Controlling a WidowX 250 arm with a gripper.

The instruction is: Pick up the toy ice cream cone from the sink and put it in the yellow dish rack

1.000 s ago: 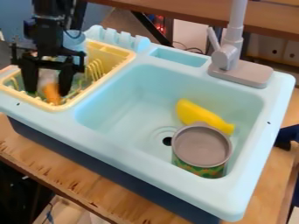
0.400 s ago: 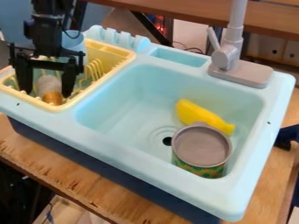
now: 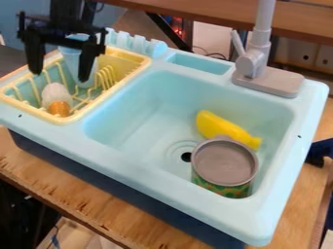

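Observation:
My gripper (image 3: 60, 75) hangs open above the yellow dish rack (image 3: 127, 69) at the upper left, its two fingers wide apart. Below it, a small object, white on top and orange-brown at the bottom (image 3: 57, 99), lies in the front part of the rack. A pale blue cup (image 3: 81, 65) stands in the rack behind the right finger. In the sink basin (image 3: 133, 116) lie a yellow banana-like toy (image 3: 224, 127) and, touching or close beside it, a tin (image 3: 224, 163) with a grey top and a green patterned side.
A grey faucet (image 3: 263, 53) rises from the sink's back right corner, with its wide base (image 3: 276, 83) on the rim. The sink unit stands on a wooden table (image 3: 84, 194). A dark blue item (image 3: 320, 151) shows at the right edge.
The gripper has risen out of the rack, its fingers now farther apart. The white and orange-brown object, formerly between the fingers, stays in the rack, turned more upright in view.

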